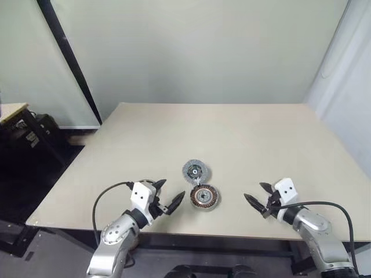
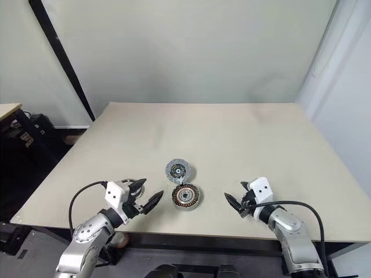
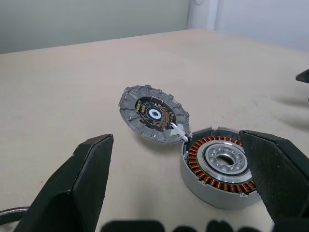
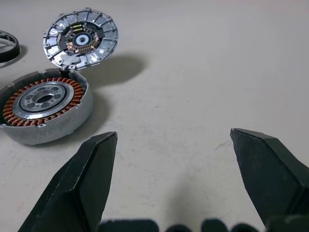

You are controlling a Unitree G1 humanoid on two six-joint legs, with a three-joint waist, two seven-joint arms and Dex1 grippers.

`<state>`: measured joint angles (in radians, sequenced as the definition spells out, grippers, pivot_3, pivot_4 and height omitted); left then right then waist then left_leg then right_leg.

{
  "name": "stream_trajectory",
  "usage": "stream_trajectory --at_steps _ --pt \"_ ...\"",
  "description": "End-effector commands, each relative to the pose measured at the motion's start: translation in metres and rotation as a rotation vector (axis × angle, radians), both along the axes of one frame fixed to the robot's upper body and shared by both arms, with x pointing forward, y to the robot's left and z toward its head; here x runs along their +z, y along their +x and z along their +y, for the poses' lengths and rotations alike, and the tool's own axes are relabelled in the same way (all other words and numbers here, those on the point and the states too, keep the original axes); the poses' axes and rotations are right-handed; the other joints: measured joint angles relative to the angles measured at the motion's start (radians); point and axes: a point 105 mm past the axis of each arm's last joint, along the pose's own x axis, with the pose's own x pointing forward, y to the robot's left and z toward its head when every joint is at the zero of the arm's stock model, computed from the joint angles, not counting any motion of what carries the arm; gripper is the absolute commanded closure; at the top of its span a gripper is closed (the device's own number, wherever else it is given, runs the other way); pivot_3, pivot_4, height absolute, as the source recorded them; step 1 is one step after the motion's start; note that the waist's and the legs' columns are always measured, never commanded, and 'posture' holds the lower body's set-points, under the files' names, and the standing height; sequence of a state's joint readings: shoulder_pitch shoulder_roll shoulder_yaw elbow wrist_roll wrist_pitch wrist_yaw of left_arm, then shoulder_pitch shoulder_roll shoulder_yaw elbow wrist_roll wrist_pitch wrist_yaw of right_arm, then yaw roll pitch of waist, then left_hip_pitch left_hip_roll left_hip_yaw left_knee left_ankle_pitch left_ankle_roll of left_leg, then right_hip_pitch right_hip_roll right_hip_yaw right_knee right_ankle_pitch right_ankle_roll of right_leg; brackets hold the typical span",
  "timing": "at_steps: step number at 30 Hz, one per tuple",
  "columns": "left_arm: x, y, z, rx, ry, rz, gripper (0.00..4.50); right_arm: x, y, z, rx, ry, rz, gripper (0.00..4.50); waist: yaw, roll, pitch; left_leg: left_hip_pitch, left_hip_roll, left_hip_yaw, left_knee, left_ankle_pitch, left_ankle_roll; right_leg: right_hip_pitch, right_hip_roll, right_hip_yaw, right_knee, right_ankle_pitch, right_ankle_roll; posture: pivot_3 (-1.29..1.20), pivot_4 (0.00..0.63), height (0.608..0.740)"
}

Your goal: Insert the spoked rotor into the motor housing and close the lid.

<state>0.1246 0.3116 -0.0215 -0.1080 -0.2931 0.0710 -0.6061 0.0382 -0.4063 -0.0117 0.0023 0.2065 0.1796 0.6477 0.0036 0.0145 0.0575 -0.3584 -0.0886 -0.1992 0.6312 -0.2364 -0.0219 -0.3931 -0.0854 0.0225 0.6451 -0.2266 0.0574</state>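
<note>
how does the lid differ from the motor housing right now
The lid is a thin flat disc, propped up tilted; the motor housing is a deeper cup resting flat on the table. The lid's face shows a circuit board, the housing copper windings around a silvery hub. Both are round, grey-rimmed, similar in width.

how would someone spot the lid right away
Near the front edge of the beige table, between the two grippers, sits a round motor housing ringed with copper windings. The lid is the flat grey disc propped open just behind it, without copper.
</note>
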Motion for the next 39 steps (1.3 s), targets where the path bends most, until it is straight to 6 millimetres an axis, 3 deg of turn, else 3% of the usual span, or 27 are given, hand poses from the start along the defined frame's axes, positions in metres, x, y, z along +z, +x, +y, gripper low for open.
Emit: stream_trajectory --at_steps 1,28,39 --pt "0.017 0.003 -0.001 -0.005 -0.014 -0.057 0.05 0.015 0.004 0.009 0.028 0.026 -0.066 0.41 0.000 0.000 0.000 0.000 0.000 0.000 0.000 0.001 0.001 0.000 0.000 0.000 0.000 0.000 0.000 0.00 0.000 0.740" --pt "0.023 0.007 -0.007 -0.025 -0.011 -0.066 0.05 0.026 0.007 0.023 0.061 0.033 -0.104 0.41 0.000 0.000 0.000 0.000 0.000 0.000 0.000 0.000 0.000 0.000 0.000 0.000 0.000 0.000 0.000 0.00 0.000 0.740" --pt "0.023 0.002 -0.014 -0.075 -0.038 -0.043 0.05 0.036 0.008 0.011 -0.008 0.059 -0.101 0.41 0.000 0.000 0.000 0.000 0.000 0.000 0.000 0.002 0.003 0.000 0.000 0.000 0.000 0.000 0.000 0.00 0.000 0.740"
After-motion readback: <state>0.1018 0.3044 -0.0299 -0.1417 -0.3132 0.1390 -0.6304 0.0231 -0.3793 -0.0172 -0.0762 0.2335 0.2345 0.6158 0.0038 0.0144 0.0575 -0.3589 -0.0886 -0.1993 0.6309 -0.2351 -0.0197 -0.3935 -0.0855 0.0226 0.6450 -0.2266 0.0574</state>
